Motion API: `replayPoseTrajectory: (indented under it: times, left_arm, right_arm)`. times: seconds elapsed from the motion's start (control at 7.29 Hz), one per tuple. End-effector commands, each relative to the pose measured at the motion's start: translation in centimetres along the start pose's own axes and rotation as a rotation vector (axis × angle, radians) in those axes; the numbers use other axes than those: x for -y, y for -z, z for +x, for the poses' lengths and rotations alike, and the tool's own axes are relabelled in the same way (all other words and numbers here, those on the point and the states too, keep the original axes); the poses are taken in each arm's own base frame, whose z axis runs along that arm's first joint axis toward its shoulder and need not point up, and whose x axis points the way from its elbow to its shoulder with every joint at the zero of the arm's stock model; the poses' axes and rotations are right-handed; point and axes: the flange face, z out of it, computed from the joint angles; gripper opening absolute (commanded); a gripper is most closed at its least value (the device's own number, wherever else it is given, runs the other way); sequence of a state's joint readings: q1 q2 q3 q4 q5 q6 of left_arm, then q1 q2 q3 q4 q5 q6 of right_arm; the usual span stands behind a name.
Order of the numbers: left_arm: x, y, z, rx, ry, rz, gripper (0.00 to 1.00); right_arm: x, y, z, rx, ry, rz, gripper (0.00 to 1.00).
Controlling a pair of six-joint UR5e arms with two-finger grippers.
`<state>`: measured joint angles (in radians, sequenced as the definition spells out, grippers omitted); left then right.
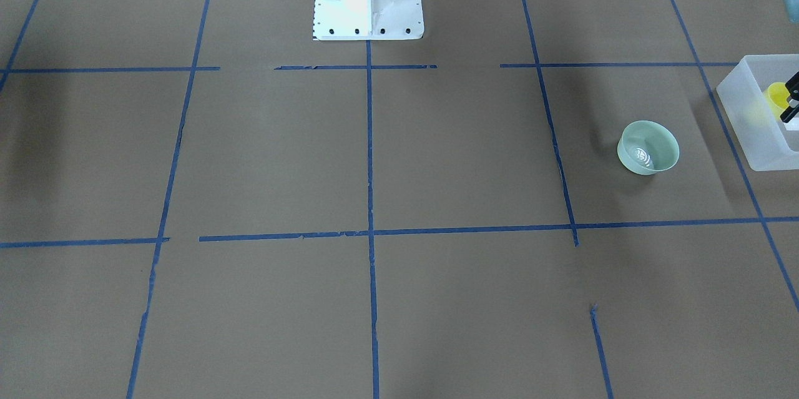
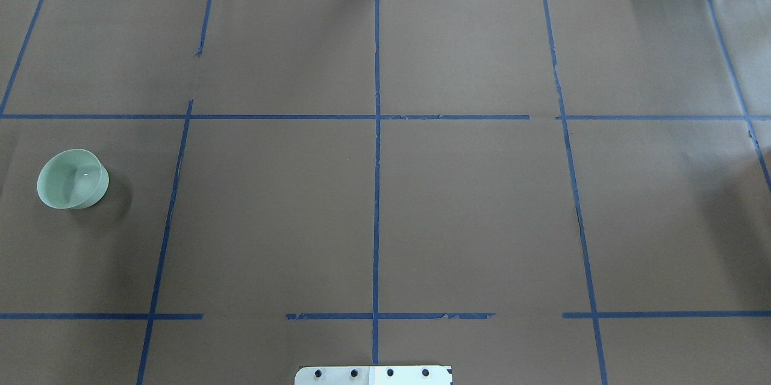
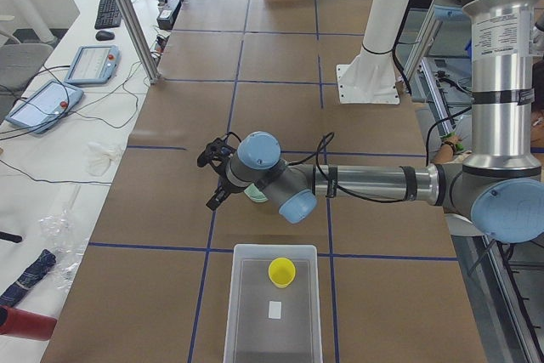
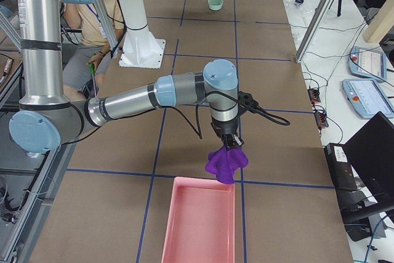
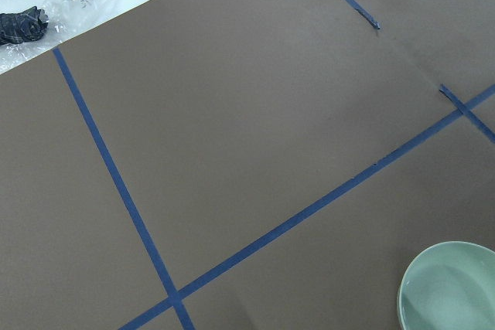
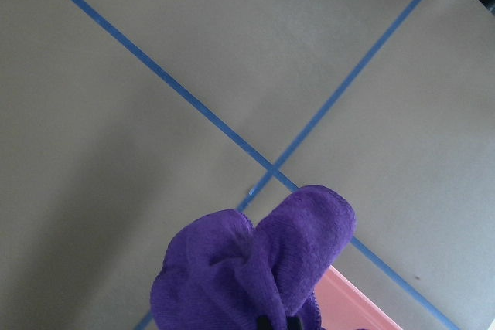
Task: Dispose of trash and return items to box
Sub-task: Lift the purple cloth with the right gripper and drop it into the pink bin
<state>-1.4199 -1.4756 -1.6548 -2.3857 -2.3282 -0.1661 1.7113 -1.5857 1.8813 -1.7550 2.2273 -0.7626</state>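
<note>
**Status: Cloth Held Over Bin, Bowl Awaiting Return**

**1. Placement of items**

- The yellow cup (image 3: 281,271) stands upright inside the frosted box (image 3: 251,329), near its end closest to the bowl. Judged from this, the cup's return is complete.
- The mint-green bowl (image 2: 72,179) stands upright on the table (image 2: 470,210), outside the box and near it. It appears to be the one item not yet returned.
- The box sits at the table end on the robot's left. The pink bin (image 4: 200,232) sits at the opposite end, well apart from it. This layout suggests that each arm serves the container on its own side.

**2. Right hand**

- The right hand (image 4: 231,143) is pressed together on a bunched purple cloth (image 4: 226,161), pinching it at the top.
- The cloth hangs freely below the fingers. It is above the near edge of the pink bin and does not touch the table.
- The height gives clearance over the bin wall. The cloth is probably the trash, and the bin its disposal point.

**3. Left hand**

- The left hand (image 3: 217,180) hovers over the table beside the bowl and holds nothing visible.
- Its wrist camera shows the bowl's rim at the lower right corner and no fingers.
- Whether the fingers are spread or together cannot be told from these views.
- The position is consistent with an approach to the bowl.
</note>
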Motion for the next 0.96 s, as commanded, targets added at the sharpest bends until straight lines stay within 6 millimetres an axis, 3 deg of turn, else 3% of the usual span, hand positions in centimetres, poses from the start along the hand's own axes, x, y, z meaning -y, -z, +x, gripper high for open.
replayPoseTrajectory:
  times: [0.0, 0.14, 0.41, 0.55, 0.69, 0.82]
  left_arm:
    - [2.7, -2.8, 2.9, 0.024, 0.069, 0.006, 1.0]
    - [3.6, -3.5, 3.8, 0.019, 0.079, 0.008, 1.0]
    - [3.9, -3.9, 4.5, 0.013, 0.142, 0.007, 1.0]
    - [4.2, -4.9, 5.7, 0.045, 0.196, 0.018, 0.97]
    - [4.1, -6.4, 7.3, 0.039, 0.254, 0.005, 0.93]
    - [3.2, -7.9, 8.0, 0.067, 0.252, -0.007, 0.92]
  right_arm:
    - [-7.5, -1.7, 2.4, 0.019, 0.039, -0.043, 0.18]
    - [-9.2, -3.0, 1.4, 0.056, -0.031, -0.035, 0.99]
    - [-7.2, -2.9, 0.3, 0.13, -0.328, 0.037, 1.0]
    - [-5.1, -3.5, -0.5, 0.151, -0.399, 0.061, 1.0]
    - [-4.5, -3.7, -1.0, 0.149, -0.46, 0.073, 0.99]
    - [-2.2, -4.1, -2.3, 0.151, -0.475, 0.081, 0.99]
